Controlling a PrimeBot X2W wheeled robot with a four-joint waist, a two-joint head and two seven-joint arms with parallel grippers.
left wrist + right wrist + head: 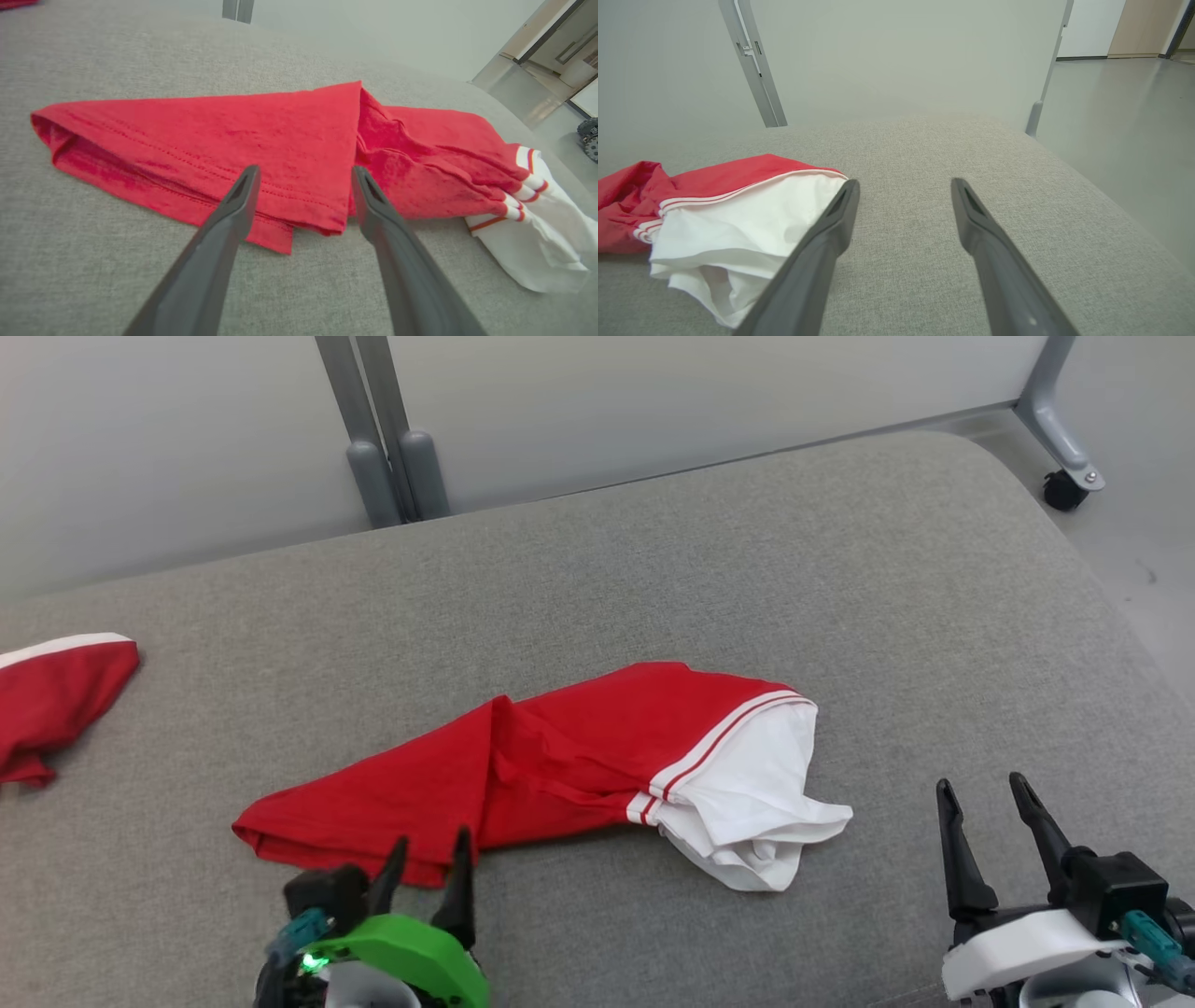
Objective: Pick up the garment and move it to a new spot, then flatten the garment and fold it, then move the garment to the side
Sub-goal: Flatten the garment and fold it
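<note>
The garment (pixel 560 756) is red with a white end and red stripes. It lies folded and rumpled on the grey cushion (pixel 653 579), red corner to the left, white part (pixel 756 803) to the right. My left gripper (pixel 429 854) is open at the garment's near red edge, fingers just over the hem, nothing between them. In the left wrist view the garment (pixel 261 135) spreads right behind the open left gripper (pixel 303 175). My right gripper (pixel 985 798) stands open to the right of the white end. In the right wrist view the garment (pixel 738 214) lies left of the right gripper (pixel 903 186).
A second red piece with a white band (pixel 56 700) lies at the cushion's far left edge. Grey partition posts (pixel 383 439) rise behind the cushion, and a castor foot (pixel 1064 485) stands at the back right. The cushion's right edge drops to the floor (pixel 1148 597).
</note>
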